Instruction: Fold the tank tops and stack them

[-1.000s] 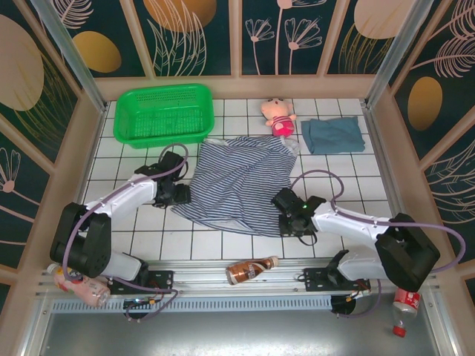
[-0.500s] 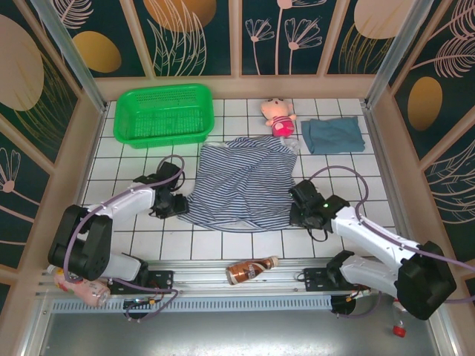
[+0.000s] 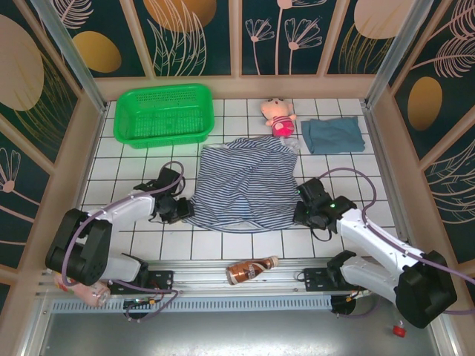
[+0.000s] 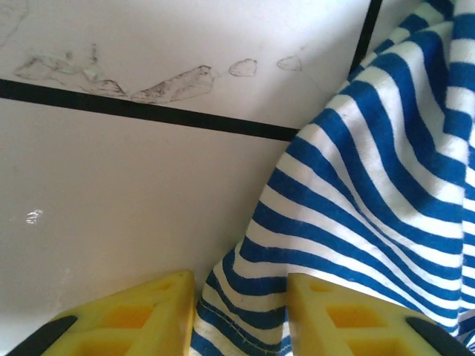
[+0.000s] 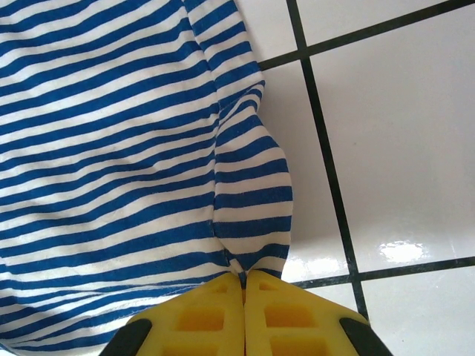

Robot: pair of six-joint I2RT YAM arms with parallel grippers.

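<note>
The striped tank top [image 3: 241, 185] lies spread on the white tiles mid-table, with its hem toward the arms. The teal tank top [image 3: 332, 135] lies folded at the back right. My left gripper [image 3: 183, 211] is at the striped top's near left corner. In the left wrist view its yellow fingers [image 4: 148, 315] stand apart, with the striped tank top's hem [image 4: 245, 297] lying loosely in the gap of the left gripper [image 4: 241, 319]. My right gripper [image 3: 299, 210] is at the near right corner. There the right gripper [image 5: 245, 293] is shut, pinching a fold of the striped tank top [image 5: 252, 222].
A green basket [image 3: 163, 115] stands at the back left and a pink doll [image 3: 277, 116] sits beside the teal top. A brown bottle [image 3: 251, 270] lies on the near rail between the arm bases. Wooden walls enclose the tiled table [image 3: 341, 178].
My right gripper has lifted the striped top's near right corner slightly, shifting it back and rightward. My left gripper has slid toward the near left corner and its jaws have narrowed around the hem.
</note>
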